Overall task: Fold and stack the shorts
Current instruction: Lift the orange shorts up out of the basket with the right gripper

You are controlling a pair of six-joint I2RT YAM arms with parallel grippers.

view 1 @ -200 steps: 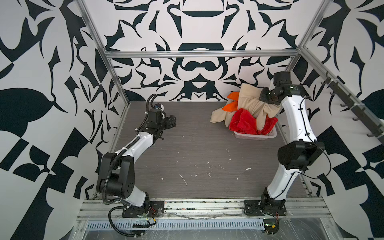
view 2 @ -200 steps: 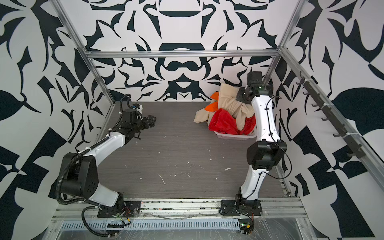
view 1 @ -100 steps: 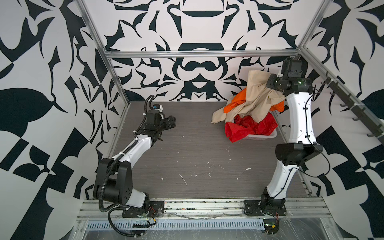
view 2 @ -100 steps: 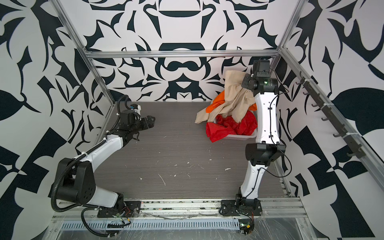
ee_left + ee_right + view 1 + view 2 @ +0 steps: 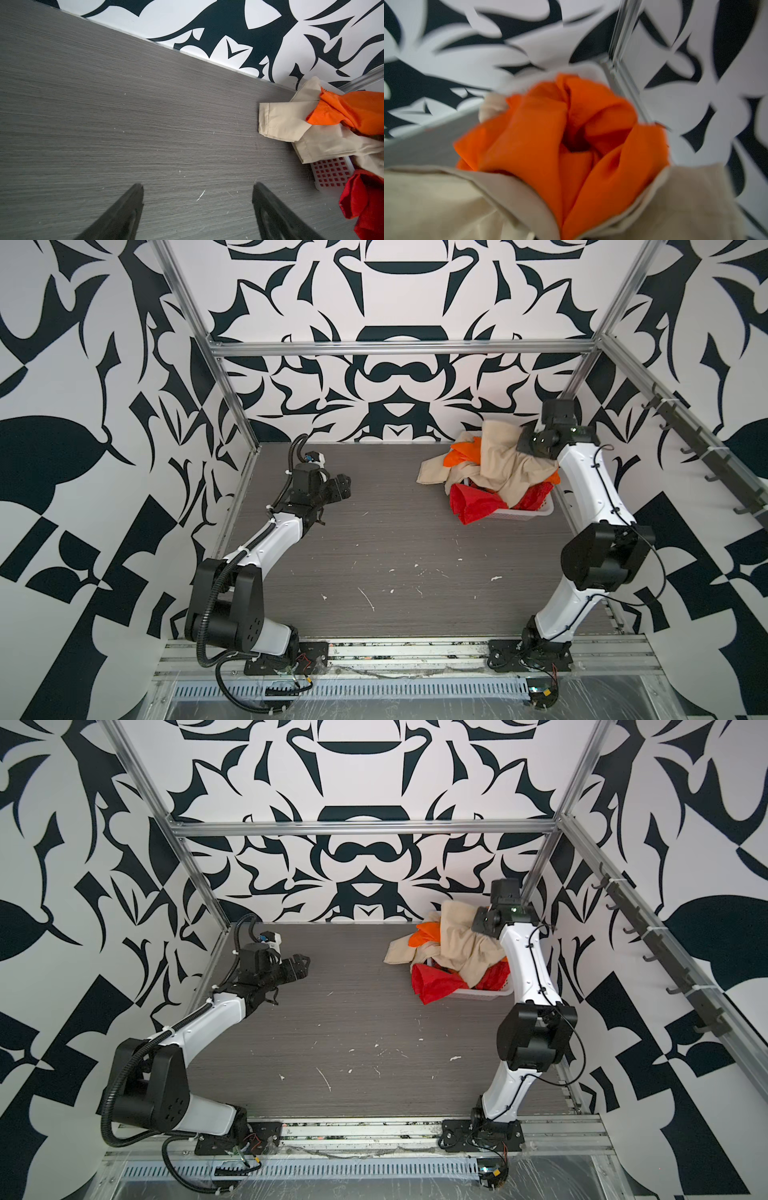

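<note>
While the grey table (image 5: 374, 556) is bare over most of its area, all the cloth is at its far right corner, where the white basket (image 5: 536, 512) stands. The three pairs are heaped in it and hang over its rim: the beige shorts (image 5: 498, 466) lie on top with one leg out on the table, the red shorts (image 5: 473, 506) spill over the near rim, and the orange shorts (image 5: 461, 454) show between the beige folds. The right gripper (image 5: 528, 443) is at the far side of the heap; its jaws are hidden by cloth in every view, but I judge them clenched on the beige shorts, because beige cloth rises in a peak to it. The right wrist view shows orange cloth inside beige folds, so some orange may come up too. The left gripper (image 5: 197, 187) hovers over bare table, well apart from the heap, with jaws spread wide and nothing between them. The step in hand, as I judge, is to take the first pair out of the basket; nothing is folded or stacked yet. The next move calls for opening the right gripper and letting the beige pair back down onto the heap in the basket
</note>
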